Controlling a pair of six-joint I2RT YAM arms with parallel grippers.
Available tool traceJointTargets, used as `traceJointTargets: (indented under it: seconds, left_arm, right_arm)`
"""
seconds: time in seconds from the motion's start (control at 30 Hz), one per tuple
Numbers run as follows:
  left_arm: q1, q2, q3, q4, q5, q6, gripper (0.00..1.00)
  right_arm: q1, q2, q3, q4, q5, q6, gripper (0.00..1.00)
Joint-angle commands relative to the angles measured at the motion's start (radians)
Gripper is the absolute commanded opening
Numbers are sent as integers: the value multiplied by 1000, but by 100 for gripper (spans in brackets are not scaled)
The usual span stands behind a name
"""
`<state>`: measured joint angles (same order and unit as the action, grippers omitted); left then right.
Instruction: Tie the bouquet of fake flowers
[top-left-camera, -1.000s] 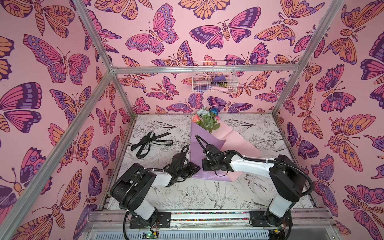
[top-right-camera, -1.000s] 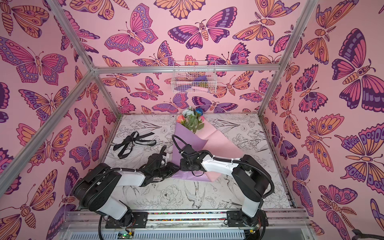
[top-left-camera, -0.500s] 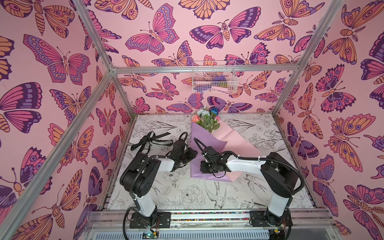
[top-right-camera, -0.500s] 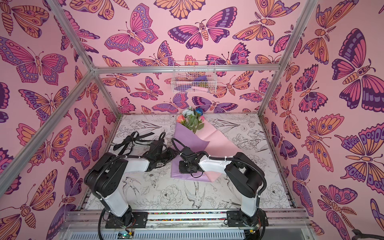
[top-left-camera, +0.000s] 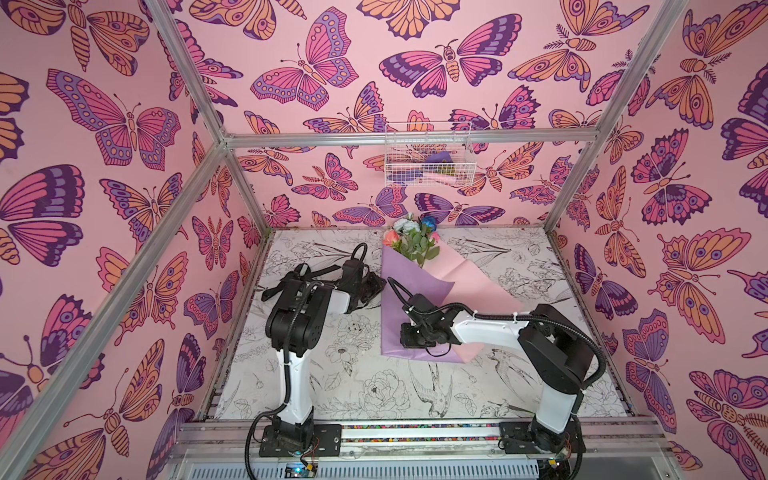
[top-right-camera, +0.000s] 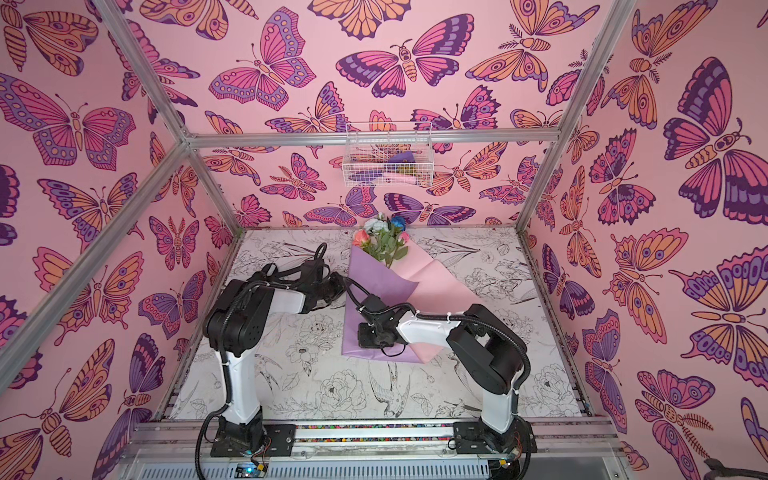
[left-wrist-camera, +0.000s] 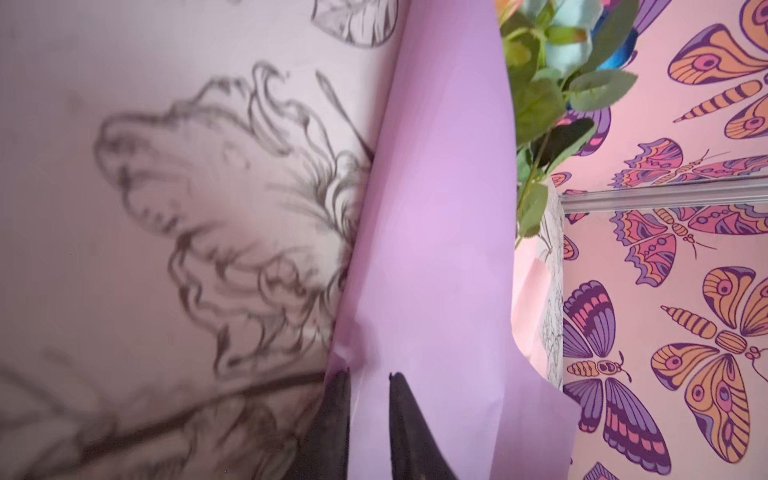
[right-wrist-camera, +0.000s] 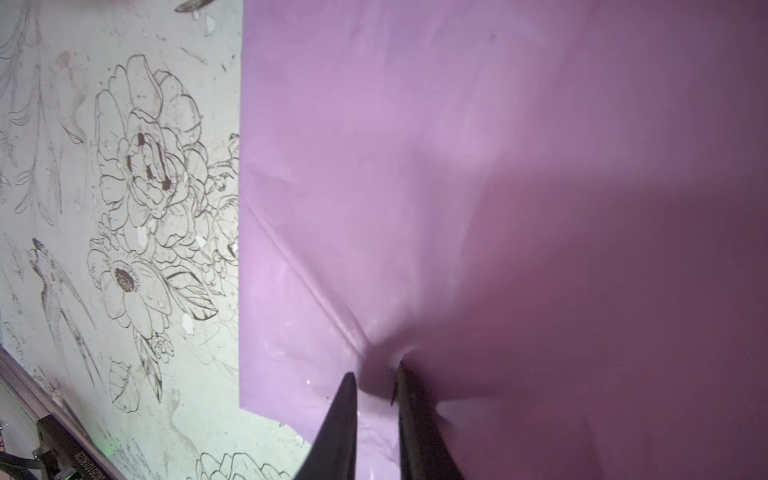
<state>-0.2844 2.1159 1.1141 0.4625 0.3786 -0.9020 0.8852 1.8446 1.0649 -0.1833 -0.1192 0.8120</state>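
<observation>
**Bouquet wrap: both hands at paper**

Black ribbon (top-left-camera: 270, 293) lies on the table (top-left-camera: 361, 386) at far left, partly behind the left arm. Left hand (left-wrist-camera: 368, 376) is at the left edge of the lilac paper (top-left-camera: 399, 291), with its fingers slightly apart over the sheet. Bouquet of fake flowers (top-left-camera: 413, 243) lies mid-table, blooms toward the back wall, stems under the lilac fold. Pink paper (top-left-camera: 465, 286) spreads out to its right. Right hand (right-wrist-camera: 375, 370) pinches the lilac paper toward its near end, and the paper puckers at the fingertips. White wire basket (top-left-camera: 428, 156) hangs on the back wall. Writing: white printed code on a black module (right-wrist-camera: 79, 459) in the right wrist view, not legible.
</observation>
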Motion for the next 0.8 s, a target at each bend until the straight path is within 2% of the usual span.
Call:
traceJointTargets:
  seconds: [0.0, 0.13, 0.2, 0.33, 0.4, 0.53, 0.67, 0.77]
  left_arm:
    - [19, 80, 92, -46, 32, 36, 22]
    - [35, 126, 177, -74, 40, 62, 23]
    - [47, 128, 201, -85, 40, 77, 33]
    - [73, 83, 212, -88, 60, 82, 42]
    - [73, 27, 185, -89, 65, 104, 47]
    - [61, -100, 92, -88, 86, 118, 69]
    - [20, -250, -40, -90, 65, 174, 99]
    - [-34, -360, -136, -96, 16, 246, 99]
  right_arm:
    - [4, 11, -6, -45, -12, 15, 22]
    - [4, -13, 1, -69, -7, 12, 22]
    - [1, -29, 3, -81, -2, 10, 23]
    - [0, -53, 19, -103, 7, 0, 25]
    - [0, -63, 28, -116, 4, -4, 27]
    - [0, -114, 32, -141, 6, -5, 30]
    - [0, -203, 12, -176, 29, -1, 35]
    - [0, -290, -24, -203, 57, 17, 40]
